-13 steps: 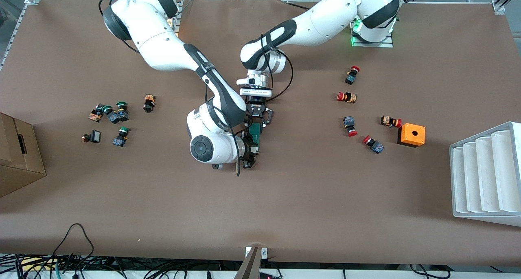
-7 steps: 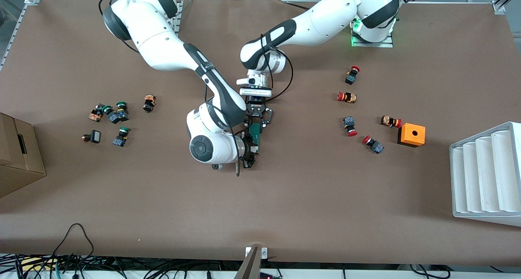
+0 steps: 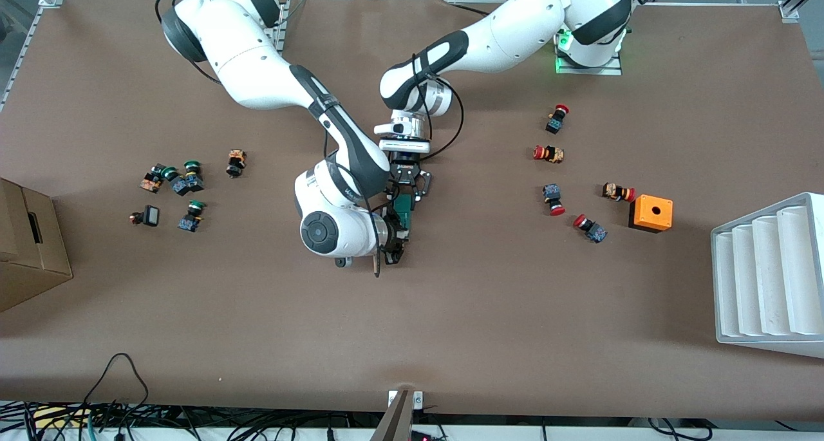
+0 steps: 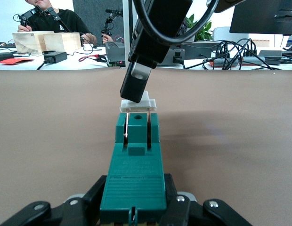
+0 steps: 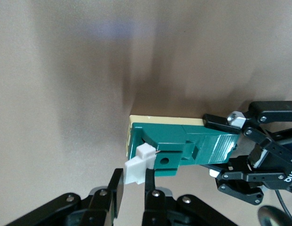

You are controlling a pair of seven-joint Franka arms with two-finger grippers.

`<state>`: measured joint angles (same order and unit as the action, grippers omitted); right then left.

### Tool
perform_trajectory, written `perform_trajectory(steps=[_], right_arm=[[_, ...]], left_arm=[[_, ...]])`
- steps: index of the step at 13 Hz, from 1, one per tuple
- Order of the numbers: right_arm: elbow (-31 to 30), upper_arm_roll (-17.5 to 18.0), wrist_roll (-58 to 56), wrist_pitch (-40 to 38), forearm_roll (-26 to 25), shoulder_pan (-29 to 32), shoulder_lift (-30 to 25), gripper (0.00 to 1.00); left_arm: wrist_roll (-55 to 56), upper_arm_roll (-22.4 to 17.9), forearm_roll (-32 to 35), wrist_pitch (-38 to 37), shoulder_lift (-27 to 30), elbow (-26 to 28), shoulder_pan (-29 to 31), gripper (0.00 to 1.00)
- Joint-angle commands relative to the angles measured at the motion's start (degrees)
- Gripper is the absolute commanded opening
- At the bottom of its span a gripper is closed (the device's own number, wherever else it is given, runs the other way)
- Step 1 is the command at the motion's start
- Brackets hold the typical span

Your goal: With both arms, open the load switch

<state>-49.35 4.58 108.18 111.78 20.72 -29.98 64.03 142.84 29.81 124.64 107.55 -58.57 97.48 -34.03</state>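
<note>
Load switch (image 5: 183,146) clamped in left gripper (image 4: 132,209); right gripper (image 5: 134,186) pinches its white tab (image 5: 139,165).

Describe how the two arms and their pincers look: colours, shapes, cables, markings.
Both arms are glossy white rounded segments with black joint bands. The right arm ends in a round dark grey cap. The left arm has a silver wrist ring and a looping black cable. The left pincer and right pincer are black linkages with silver screws.
</note>
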Motion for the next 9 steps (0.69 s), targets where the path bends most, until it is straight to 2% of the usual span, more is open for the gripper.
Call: perform_trajectory(steps=[1,9], right_arm=[[-2.9,1.7,0.7,-2.5,-3.3,-0.3,-1.4,0.22],[-7.0,2.2,0.5,-2.6,-4.0,-0.3,-4.3,0.22]], left_arm=[[0.9,-0.2,1.3,2.8,-2.9,-3.5,-1.9,0.36],[0.9,-0.3,1.3,2.8,-2.9,-3.5,-1.8,0.36]])
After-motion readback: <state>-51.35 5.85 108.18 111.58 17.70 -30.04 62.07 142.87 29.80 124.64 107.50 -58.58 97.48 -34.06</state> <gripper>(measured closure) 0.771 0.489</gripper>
